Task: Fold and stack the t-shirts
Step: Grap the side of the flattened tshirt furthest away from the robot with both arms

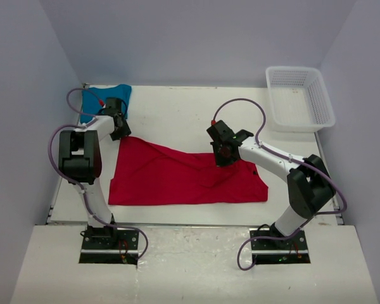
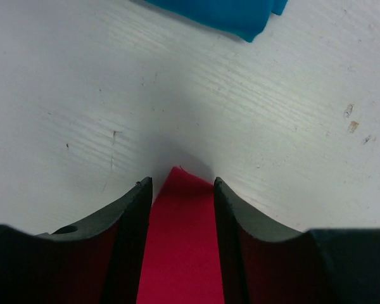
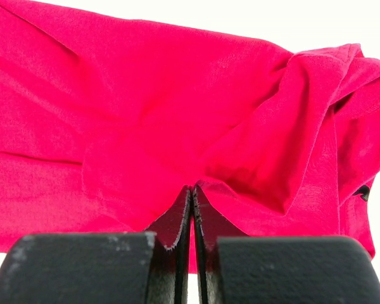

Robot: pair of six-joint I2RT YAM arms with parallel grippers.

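Seen from above, a red t-shirt (image 1: 177, 180) lies spread wide and rumpled across the middle of a white table (image 1: 177, 107); a teal t-shirt (image 1: 92, 104) sits at the far left corner, close to my left arm; a white mesh basket (image 1: 323, 107) stands at the far right, apart from both. My right gripper (image 3: 192, 190) has its fingers pressed together, pinching a fold near the red shirt's far edge; creases pull toward the tips. My left gripper (image 2: 182, 187) is at the red shirt's far left corner; its fingers stand apart with a strip of red between them, and I cannot tell whether they grip it or only straddle it. The cloth looks light, thin and limp; I judge it will sag between holds, so corners and hems are the places to take it.
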